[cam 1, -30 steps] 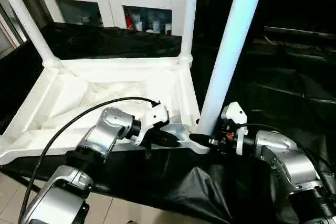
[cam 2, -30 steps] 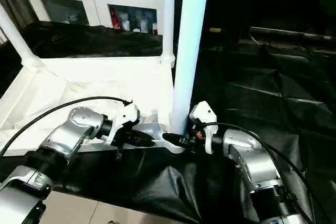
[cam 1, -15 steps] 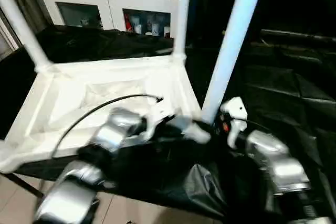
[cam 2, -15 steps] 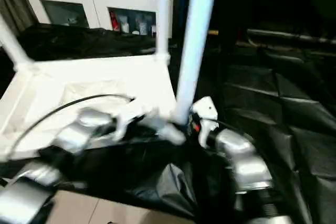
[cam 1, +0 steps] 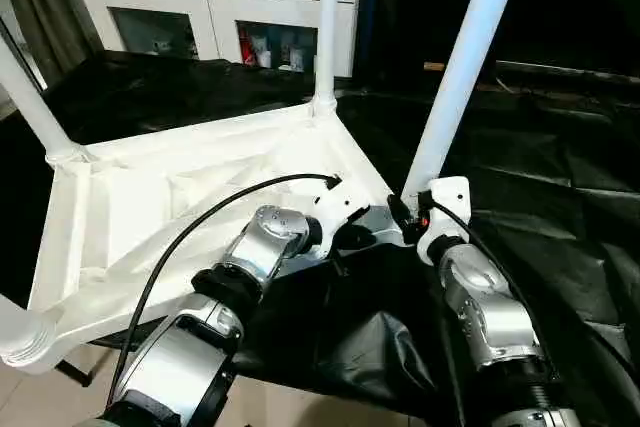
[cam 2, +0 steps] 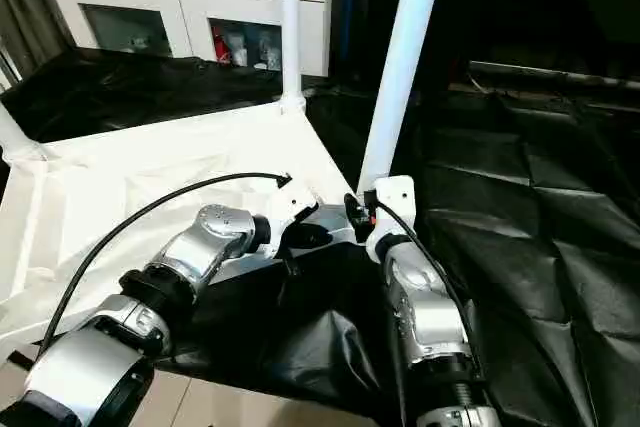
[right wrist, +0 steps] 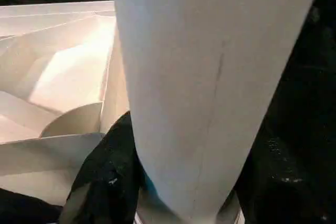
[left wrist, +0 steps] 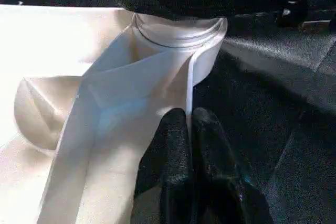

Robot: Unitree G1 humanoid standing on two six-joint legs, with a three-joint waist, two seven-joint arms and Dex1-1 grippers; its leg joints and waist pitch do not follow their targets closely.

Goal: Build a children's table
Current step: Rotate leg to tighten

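Observation:
The children's table (cam 1: 180,197) lies upside down on the black cloth, ribbed underside up. Three of its white legs stand in corner sockets: one at the far left (cam 1: 30,97), one at the back (cam 1: 327,27), one at the near right (cam 1: 460,67). My left gripper (cam 1: 350,237) is shut on the thin rim (left wrist: 189,82) of the top, just beside the near-right socket (left wrist: 178,30). My right gripper (cam 1: 405,215) is closed around the foot of the near-right leg (right wrist: 210,77), with a black finger (right wrist: 107,182) against its side.
The white cabinet with glass doors (cam 1: 220,7) stands behind the black-draped table (cam 1: 560,177). The children's table's near-left corner (cam 1: 20,342) juts over the draped table's front edge, above the floor (cam 1: 300,412). A black cable (cam 1: 200,217) arcs over my left forearm.
The view has shifted. The table top now lies turned relative to the cabinet, its near-right corner swung further back. Both grippers have kept their holds.

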